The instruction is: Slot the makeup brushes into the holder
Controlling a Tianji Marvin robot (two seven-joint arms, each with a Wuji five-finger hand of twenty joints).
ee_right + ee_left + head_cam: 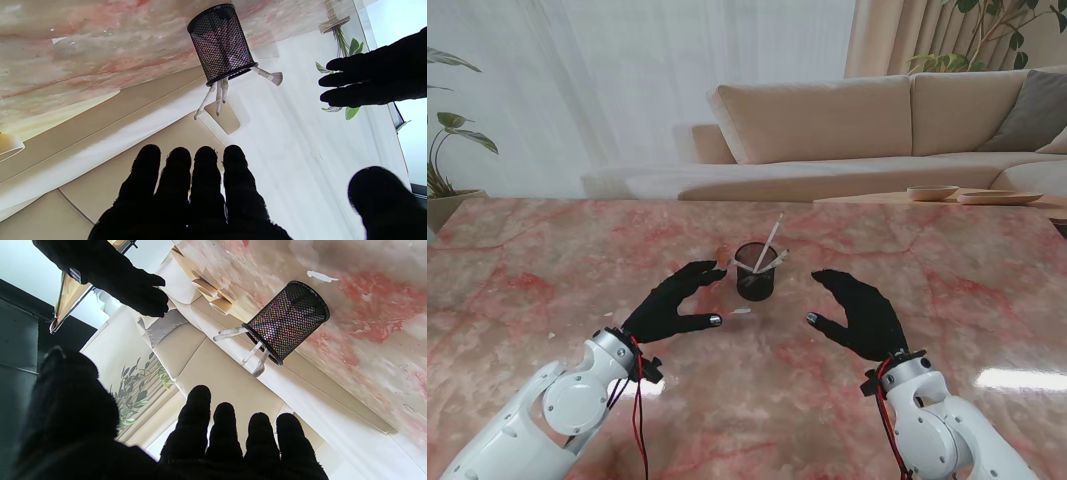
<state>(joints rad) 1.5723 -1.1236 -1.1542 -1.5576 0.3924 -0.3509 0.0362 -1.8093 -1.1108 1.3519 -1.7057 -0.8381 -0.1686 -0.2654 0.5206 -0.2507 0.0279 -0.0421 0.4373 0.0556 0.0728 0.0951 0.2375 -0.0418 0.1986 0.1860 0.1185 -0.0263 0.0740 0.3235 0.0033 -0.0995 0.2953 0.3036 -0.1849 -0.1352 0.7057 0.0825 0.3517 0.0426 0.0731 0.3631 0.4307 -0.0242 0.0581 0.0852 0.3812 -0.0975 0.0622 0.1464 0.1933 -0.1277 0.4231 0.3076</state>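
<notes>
Several brushes (768,250) already stand in the holder (755,271), both the left hand (672,301) and right hand (859,311) hover empty with fingers apart, and one pale sliver (741,312) on the worktop (527,260) may be a leftover brush.

The glossy marble bench (547,270) is pink-beige, veined with red and cloudy white. The round wire-mesh holder (755,270) is black, its mesh shimmering rainbow-flecked in the left wrist view. The slim makeup brushes (770,246) inside look white, perhaps translucent. The left hand (672,303) and right hand (857,312) wear black gloves.
</notes>
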